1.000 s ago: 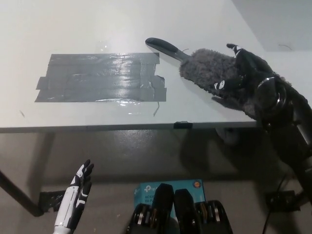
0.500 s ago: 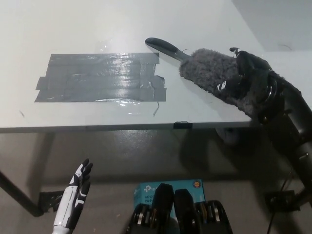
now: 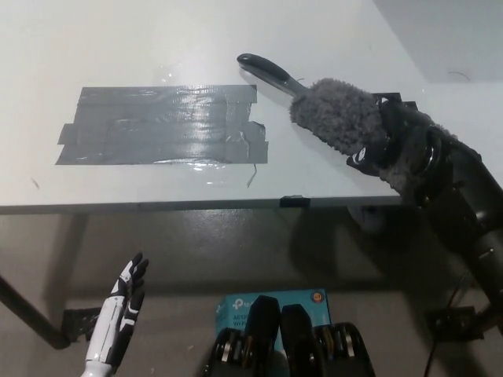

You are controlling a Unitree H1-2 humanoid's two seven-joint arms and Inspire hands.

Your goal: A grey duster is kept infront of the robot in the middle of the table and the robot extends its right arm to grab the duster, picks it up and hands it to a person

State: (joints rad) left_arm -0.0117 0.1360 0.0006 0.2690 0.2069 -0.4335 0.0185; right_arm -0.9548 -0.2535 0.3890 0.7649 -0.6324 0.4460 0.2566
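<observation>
The grey duster (image 3: 336, 116) has a fluffy grey head and a black handle (image 3: 267, 71) that points to the far left. It is to the right of the tape on the white table (image 3: 157, 39). My black right hand (image 3: 393, 141) is shut on the near right end of the fluffy head, and the fibres hide part of its fingers. I cannot tell whether the duster touches the table. My white left hand (image 3: 118, 318) hangs open below the table's front edge at the lower left.
A patch of grey tape strips (image 3: 161, 124) covers the middle of the table. A blue box (image 3: 271, 306) lies on the floor under the front edge. The table runs on past my right hand.
My right hand has closed further into the duster's head. The duster has shifted slightly right and away, its handle tip moving with it. The left hand has hardly moved.
</observation>
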